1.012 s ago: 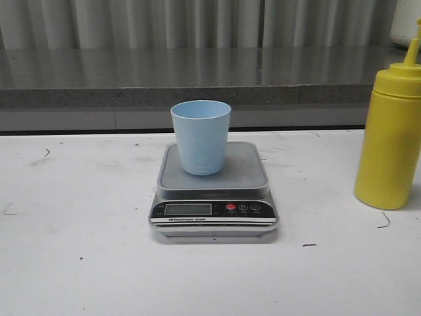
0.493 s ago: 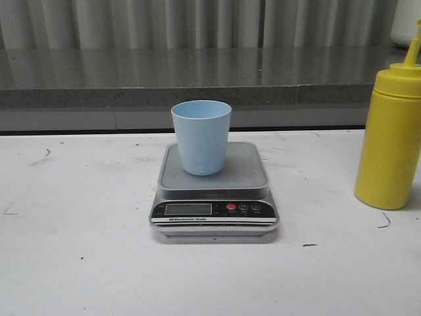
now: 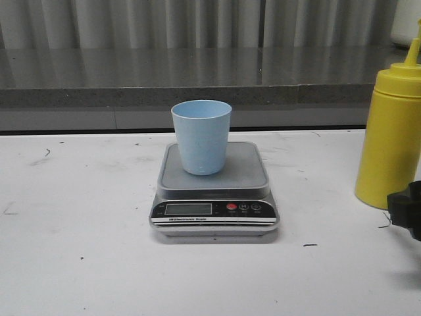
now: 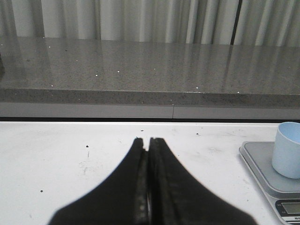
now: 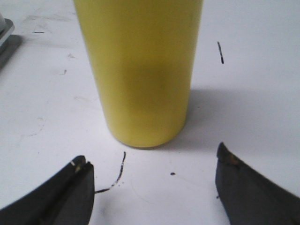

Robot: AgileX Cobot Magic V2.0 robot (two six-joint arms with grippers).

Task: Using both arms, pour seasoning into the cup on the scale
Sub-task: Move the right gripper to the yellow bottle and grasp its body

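Observation:
The pale blue cup [image 3: 201,136] stands upright on the silver-grey scale [image 3: 250,172] in the middle of the table. The yellow seasoning bottle [image 3: 390,131] stands upright at the far right. My right gripper [image 3: 409,212] shows at the right edge of the front view, just in front of the bottle's base. In the right wrist view it [image 5: 152,161] is open, with the bottle [image 5: 140,70] close ahead between the line of its fingers, not touched. My left gripper [image 4: 148,140] is shut and empty over the table left of the scale [image 4: 262,166] and cup [image 4: 287,150].
A grey stone ledge [image 3: 197,76] and a curtain run along the back of the white table [image 3: 79,250]. Small dark marks dot the table top.
My right gripper has come into the front view at the right edge, near the bottle's base. Cup, scale and bottle have not moved.

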